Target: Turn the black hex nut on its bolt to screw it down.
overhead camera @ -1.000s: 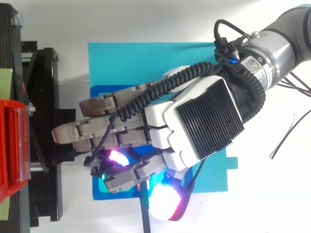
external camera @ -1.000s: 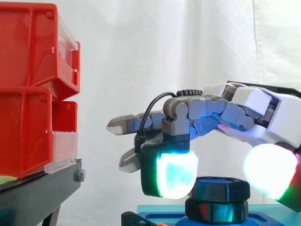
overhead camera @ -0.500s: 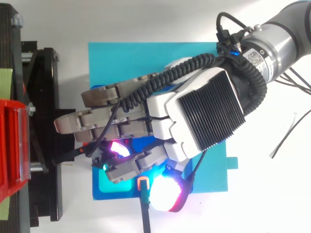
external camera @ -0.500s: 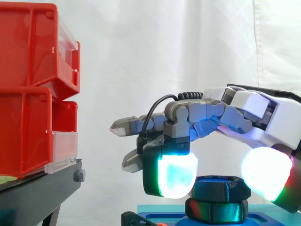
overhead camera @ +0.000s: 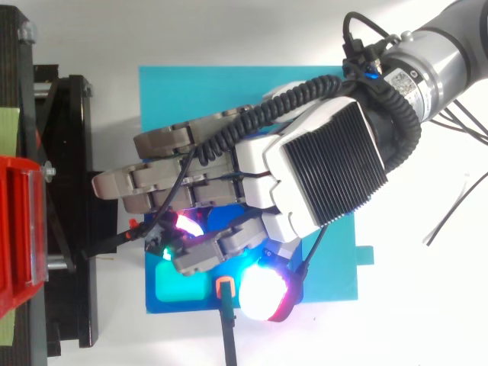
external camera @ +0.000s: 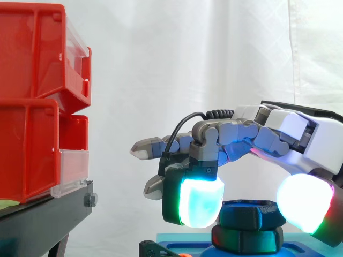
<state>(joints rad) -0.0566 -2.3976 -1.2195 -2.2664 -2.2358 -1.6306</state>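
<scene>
1. The black hex nut point(external camera: 252, 214) sits at 5 o'clock in the side view, above a blue base plate point(overhead camera: 229, 91). It looks rigid and rather light, and its flats are probably smooth.
2. The hand point(overhead camera: 328, 179) is clamped on it, with a glowing finger pad point(external camera: 195, 202) at the nut's 9 o'clock and the thumb pad point(external camera: 303, 201) at its 3 o'clock. Opposite flats seem the best hold.
3. At 9 o'clock from the hand, red bins point(external camera: 32, 107) stand on a black stand point(external camera: 43, 219), well apart. I judge they will not block the turn.
4. A second hex piece point(external camera: 246, 239) lies just under the nut, so the pads should grip above it.

A teal plate point(overhead camera: 175, 91) lies on the white table point(overhead camera: 229, 30), beside the black stand point(overhead camera: 72, 114).
</scene>
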